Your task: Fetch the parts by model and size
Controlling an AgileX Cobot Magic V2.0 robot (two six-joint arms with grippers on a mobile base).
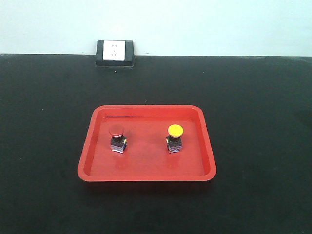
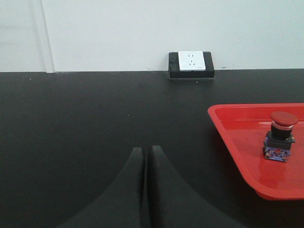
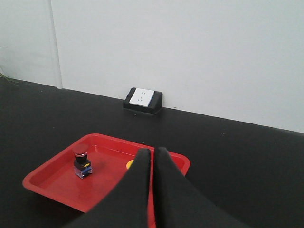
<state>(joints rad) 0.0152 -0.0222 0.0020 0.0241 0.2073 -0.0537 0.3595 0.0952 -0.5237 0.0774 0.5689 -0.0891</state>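
Red tray (image 1: 87, 168) holds red switch (image 1: 116, 138), yellow switch (image 1: 175, 138)

A wide black surface (image 1: 253, 146) meets a plain pale wall (image 1: 204, 24); a white socket (image 1: 115, 51) sits at its foot.

No lettering, brand or number can be read anywhere — the blue marks on the two switch bases (image 1: 118, 146) are too small and blurred to make out.

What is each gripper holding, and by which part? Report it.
Nothing. The left gripper and right gripper are both shut and empty; the red switch and yellow switch stand untouched in the red tray.
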